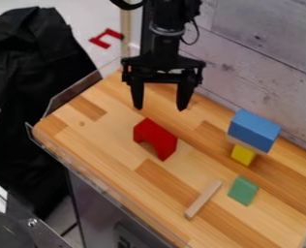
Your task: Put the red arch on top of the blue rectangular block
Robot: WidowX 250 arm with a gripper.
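Observation:
The black gripper (160, 104) hangs open over the back left of the wooden table, its two fingers apart and pointing down with nothing between them. Just below it in the view, apart from it, the red arch (156, 137) stands on the table with its opening toward the front left. At the right, the blue rectangular block (254, 130) lies raised on a thin light wooden piece, which rests over a yellow block (243, 154). The top of the blue block is bare.
A green block (243, 191) and a light wooden stick (203, 199) lie at the front right of the table (104, 123). A clear rim runs along its left and front edges. The grey plank wall (266, 63) stands behind. A red piece (106, 38) lies beyond the table.

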